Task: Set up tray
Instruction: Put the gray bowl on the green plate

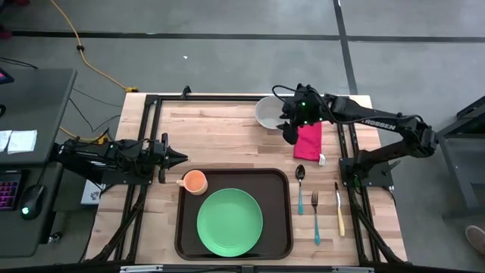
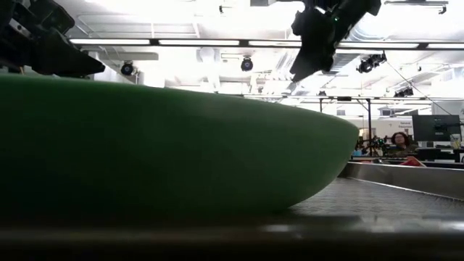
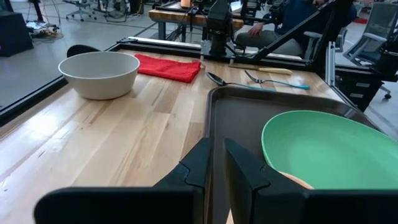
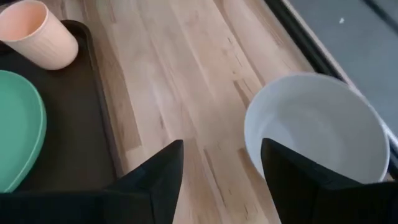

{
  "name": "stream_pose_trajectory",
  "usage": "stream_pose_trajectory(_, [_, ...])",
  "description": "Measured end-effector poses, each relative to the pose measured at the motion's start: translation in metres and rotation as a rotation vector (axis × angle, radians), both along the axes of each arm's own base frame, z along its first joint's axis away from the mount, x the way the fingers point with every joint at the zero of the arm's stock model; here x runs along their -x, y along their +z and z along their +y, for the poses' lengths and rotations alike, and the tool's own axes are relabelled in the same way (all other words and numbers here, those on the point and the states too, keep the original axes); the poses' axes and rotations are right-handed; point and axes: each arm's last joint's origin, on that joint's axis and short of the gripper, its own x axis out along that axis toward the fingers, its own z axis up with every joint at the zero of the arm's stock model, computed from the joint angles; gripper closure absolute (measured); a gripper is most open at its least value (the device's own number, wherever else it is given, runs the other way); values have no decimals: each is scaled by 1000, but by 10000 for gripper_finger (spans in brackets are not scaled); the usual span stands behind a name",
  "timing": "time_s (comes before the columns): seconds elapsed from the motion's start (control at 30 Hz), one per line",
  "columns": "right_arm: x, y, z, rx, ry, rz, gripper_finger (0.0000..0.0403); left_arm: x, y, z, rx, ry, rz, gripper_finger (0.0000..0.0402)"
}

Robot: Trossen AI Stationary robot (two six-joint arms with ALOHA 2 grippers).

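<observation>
The dark brown tray [image 1: 282, 227] lies at the table's near middle. On it rest a green plate [image 1: 229, 221] and an orange cup [image 1: 195, 181], the cup in the tray's far left corner. My left gripper [image 1: 182, 158] is shut and hovers just left of the cup; in its wrist view [image 3: 216, 165] it points over the tray's left rim [image 3: 214, 118]. My right gripper [image 1: 290, 130] is open and raised above the table beside the white bowl [image 1: 267, 114]. Its fingers [image 4: 221, 165] stand over the bowl's near rim [image 4: 255, 143] without touching it.
A red cloth [image 1: 308, 140] lies right of the bowl. A spoon [image 1: 300, 186], a fork [image 1: 315, 216] and a knife [image 1: 339, 208] lie side by side right of the tray. Bare wood [image 1: 220, 133] shows between the bowl and the tray. A person [image 2: 399, 141] sits in the room beyond.
</observation>
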Motion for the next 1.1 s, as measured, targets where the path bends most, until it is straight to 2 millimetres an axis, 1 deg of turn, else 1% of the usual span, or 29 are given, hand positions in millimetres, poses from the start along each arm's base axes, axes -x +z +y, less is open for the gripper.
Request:
stream_pose_trajectory(0.2, [5, 0, -9, -26, -8, -4, 208, 0, 0, 0, 0, 0, 0, 328])
stream_pose_trajectory(0.3, [6, 0, -11, -38, 18, -15, 207, 0, 0, 0, 5, 1, -1, 328])
stream_pose_trajectory(0.4, [2, -3, -13, -36, 26, -21, 208, 0, 0, 0, 8, 1, -1, 328])
stream_pose_trajectory(0.5, [-7, -12, -18, -32, 40, 2, 210, 0, 0, 0, 8, 1, -1, 328])
stream_pose_trajectory(0.63, [-17, -30, -26, -46, 47, 65, 208, 0, 0, 0, 8, 1, -1, 328])
stream_pose_trajectory(0.87, [-23, -56, -45, -72, 52, 150, 207, 0, 0, 0, 11, 2, -2, 328])
stream_pose_trajectory(0.97, [-22, -62, -51, -80, 76, 161, 207, 0, 0, 0, 11, 2, -2, 328])
stream_pose_trajectory(1.1, [-21, -63, -54, -73, 78, 160, 207, 0, 0, 0, 11, 2, -2, 328])
